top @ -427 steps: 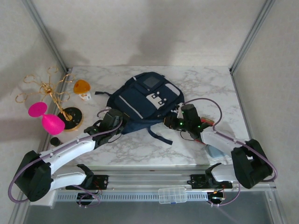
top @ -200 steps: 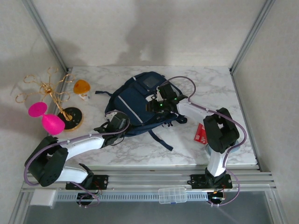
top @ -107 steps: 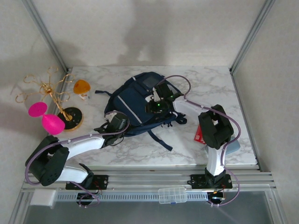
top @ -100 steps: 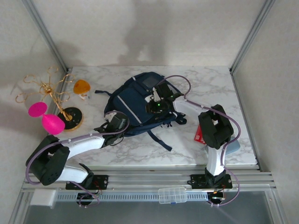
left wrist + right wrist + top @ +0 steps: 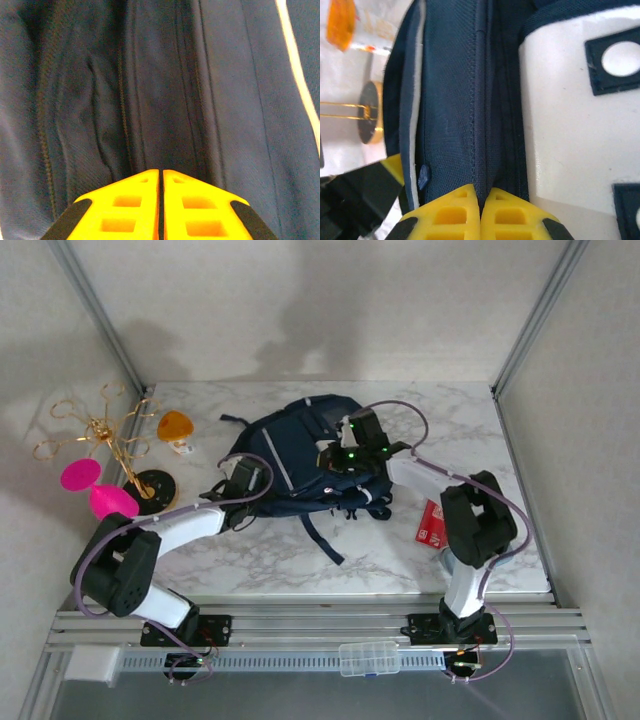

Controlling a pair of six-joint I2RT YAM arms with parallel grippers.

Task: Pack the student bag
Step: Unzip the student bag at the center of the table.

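Backpack (image 5: 295, 445) lies top end far, straps (image 5: 318, 538) nearward.

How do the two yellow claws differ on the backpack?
The left gripper pinches the student bag's navy side by a pale stripe; the right gripper pinches a seam beside the white patch. The left comes from the bag's left, the right from its right. Both are shut, yellow-fingered.

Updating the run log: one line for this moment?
left gripper: shut on backpack | right gripper: shut, touching backpack
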